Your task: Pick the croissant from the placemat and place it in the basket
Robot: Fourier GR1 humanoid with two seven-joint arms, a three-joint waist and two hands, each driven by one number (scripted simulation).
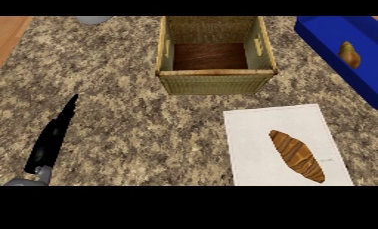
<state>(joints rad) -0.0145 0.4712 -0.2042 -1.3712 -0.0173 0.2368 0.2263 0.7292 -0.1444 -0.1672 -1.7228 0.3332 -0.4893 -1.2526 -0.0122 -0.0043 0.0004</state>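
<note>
A brown croissant [297,155] lies diagonally on a white placemat [255,143] at the lower right of the counter. Behind it stands a square wicker basket [215,80] with a dark wooden floor and nothing inside. My left hand [52,140] shows at the lower left, fingers straight and pointing up, far from the croissant and resting above the counter. My right hand shows nowhere in the head view.
A blue tray [332,38] at the far right holds a small brown-yellow item [349,54]. A grey object [94,20] peeks in at the top left. The speckled counter ends in a wooden strip [11,33] at the left.
</note>
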